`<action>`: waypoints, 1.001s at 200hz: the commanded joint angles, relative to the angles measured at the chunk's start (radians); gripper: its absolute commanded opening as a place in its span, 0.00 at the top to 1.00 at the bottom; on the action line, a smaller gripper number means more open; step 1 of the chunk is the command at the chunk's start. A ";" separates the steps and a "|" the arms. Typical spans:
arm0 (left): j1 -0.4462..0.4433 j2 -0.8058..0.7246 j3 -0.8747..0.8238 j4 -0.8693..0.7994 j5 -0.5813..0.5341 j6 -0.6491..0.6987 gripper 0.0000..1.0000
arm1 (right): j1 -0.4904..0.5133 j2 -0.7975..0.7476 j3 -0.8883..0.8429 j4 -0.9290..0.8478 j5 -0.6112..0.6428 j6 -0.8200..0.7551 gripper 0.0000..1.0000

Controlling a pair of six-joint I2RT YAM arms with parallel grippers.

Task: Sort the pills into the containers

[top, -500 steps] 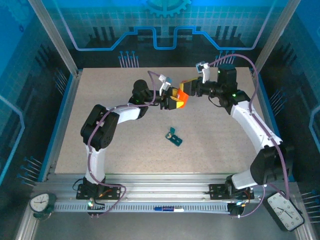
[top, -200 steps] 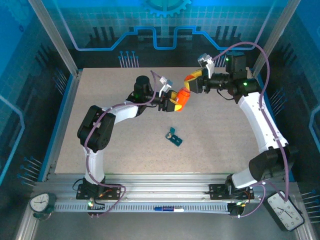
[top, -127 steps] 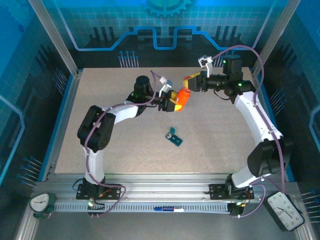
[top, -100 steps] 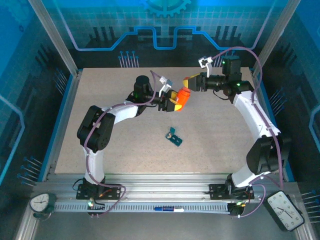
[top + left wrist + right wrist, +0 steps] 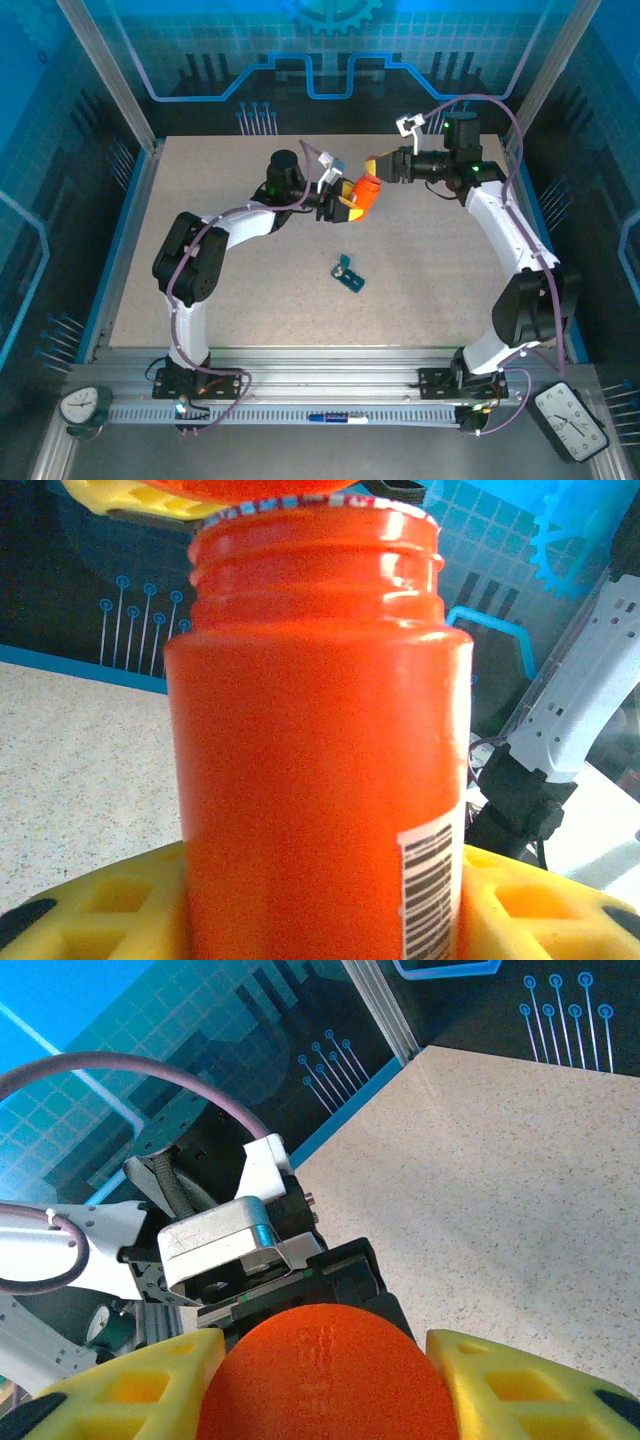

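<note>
My left gripper [image 5: 345,207] is shut on an orange pill bottle [image 5: 362,196], held above the table's far middle. In the left wrist view the bottle [image 5: 315,740] stands between yellow pads [image 5: 110,905], its threaded neck bare. My right gripper [image 5: 376,165] is shut on the orange cap [image 5: 325,1375], which sits between its yellow fingers [image 5: 510,1380] right at the bottle's mouth. The dark-teal pill box [image 5: 349,275], the containers, lies on the table nearer the arms, with neither gripper close to it. Some pills show in the box's open compartment.
The speckled table [image 5: 220,300] has a raised blue and metal frame around it. Both arms [image 5: 510,230] reach toward the far middle and meet there. Two clocks [image 5: 575,420] lie on the rail in front of the table.
The right gripper has barely moved, but its wrist has turned, with the cap in its jaws. The left arm and the bottle have stayed still.
</note>
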 commanded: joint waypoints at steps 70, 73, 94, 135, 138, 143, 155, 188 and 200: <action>0.002 -0.045 0.026 -0.005 0.020 0.031 1.00 | 0.026 0.012 -0.033 -0.066 -0.027 -0.067 0.87; 0.002 -0.045 0.026 -0.005 0.020 0.031 1.00 | 0.027 0.011 -0.031 -0.069 -0.026 -0.070 0.87; 0.002 -0.044 0.028 -0.007 0.019 0.032 1.00 | 0.036 0.013 -0.030 -0.095 -0.032 -0.089 0.87; 0.003 -0.045 0.030 -0.017 0.020 0.037 1.00 | 0.039 0.009 -0.016 -0.165 -0.046 -0.149 0.88; 0.003 -0.046 0.030 -0.018 0.022 0.038 1.00 | 0.039 0.009 -0.016 -0.174 -0.046 -0.156 0.88; 0.002 -0.045 0.031 -0.020 0.022 0.039 1.00 | 0.040 0.008 -0.011 -0.187 -0.048 -0.167 0.88; 0.003 -0.046 0.033 -0.024 0.022 0.042 1.00 | 0.040 0.010 0.003 -0.226 -0.052 -0.197 0.88; 0.001 -0.045 0.038 -0.030 0.023 0.043 1.00 | 0.046 0.014 0.024 -0.298 -0.032 -0.254 0.89; 0.001 -0.047 0.040 -0.029 0.023 0.043 1.00 | 0.052 0.016 0.020 -0.296 -0.024 -0.253 0.89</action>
